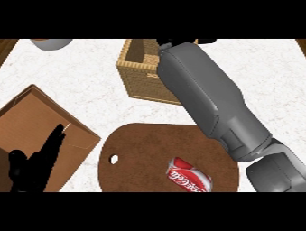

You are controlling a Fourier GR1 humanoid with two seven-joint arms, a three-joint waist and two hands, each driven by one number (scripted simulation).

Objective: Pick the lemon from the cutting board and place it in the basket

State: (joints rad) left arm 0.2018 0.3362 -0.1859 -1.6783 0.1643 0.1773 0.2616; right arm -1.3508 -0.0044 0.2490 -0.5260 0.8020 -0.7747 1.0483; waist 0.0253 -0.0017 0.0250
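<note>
Right hand (pixel 173 42) hangs over the square, woven basket (pixel 142 81).

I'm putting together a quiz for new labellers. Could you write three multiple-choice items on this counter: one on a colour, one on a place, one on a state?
1. The basket is: A blue; B tan wicker; C black.
2. The red can lies: A in the basket; B on the cutting board; C in the cardboard box.
3. Fingers of the left hand are: A straight; B curled round a lemon; C out of view.
Key: B, woven tan walls show; B, the brown board is under it; A, they point straight over the box.
</note>
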